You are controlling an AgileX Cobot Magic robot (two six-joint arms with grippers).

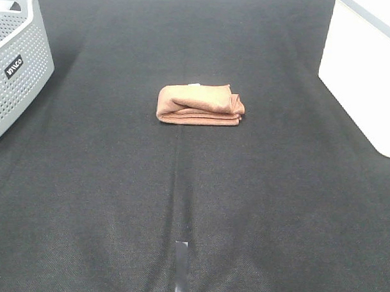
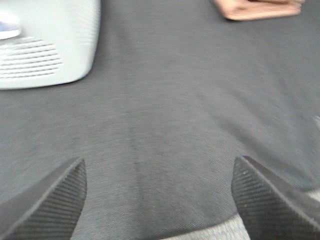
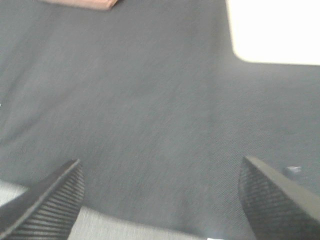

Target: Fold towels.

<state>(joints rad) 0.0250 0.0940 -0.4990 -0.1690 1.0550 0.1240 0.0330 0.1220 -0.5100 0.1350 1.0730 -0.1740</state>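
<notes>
Both tools are seen spread wide and empty over bare desk point(image 1: 103, 200) – the left tool point(image 2: 159, 200) and the right tool point(image 3: 160, 200) alike – with the towel point(image 1: 199, 105) lying well beyond them, folded into a loose bundle at mid-desk. Were the bundle nudged or pinched by one layer only, its uneven folds could be pulled open, it is judged. Only the high view shows the whole towel with its white tag point(image 1: 194, 86) and the grey basket point(image 1: 18, 63) – no arm is caught there – while the tools are shown by the wrist views alone.

1. Dark mat point(image 1: 193, 203) lies bare around the folded towel point(image 1: 199, 105) on all sides.
2. Grey perforated basket point(image 1: 15, 63) blocks the far-left corner.
3. White container point(image 1: 364, 75) blocks the far-right edge.
</notes>
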